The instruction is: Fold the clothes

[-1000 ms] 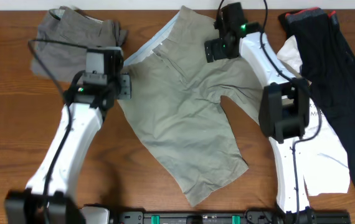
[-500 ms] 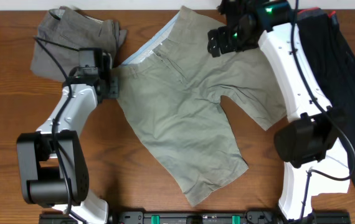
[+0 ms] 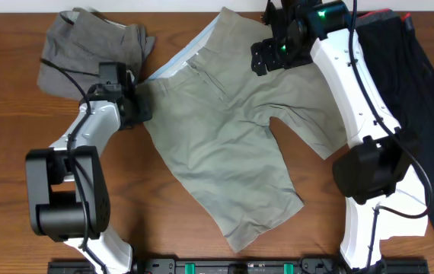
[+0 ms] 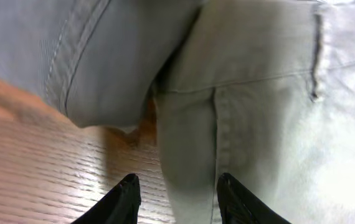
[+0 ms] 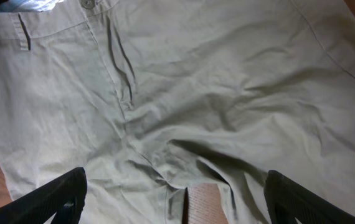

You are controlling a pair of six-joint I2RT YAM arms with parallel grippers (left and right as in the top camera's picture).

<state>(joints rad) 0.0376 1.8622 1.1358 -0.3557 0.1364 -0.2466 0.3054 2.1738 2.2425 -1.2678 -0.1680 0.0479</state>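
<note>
Left gripper (image 4: 179,194) half open, gripping nothing, its fingertips straddling the waistband corner at the 9 o'clock edge of the khaki shorts (image 3: 224,144); right gripper (image 5: 174,190) spread wide and empty, hovering over the fly and crotch near the shorts' 1 o'clock side. Shorts lie flat and spread out in the middle of the table (image 3: 4,190), waistband toward 11 o'clock, legs running to 5 and 3 o'clock. Light, limp cotton, probably sags and wrinkles when lifted, so pinch the stiffer stitched waistband corners or leg hems, not the loose middle.
</note>
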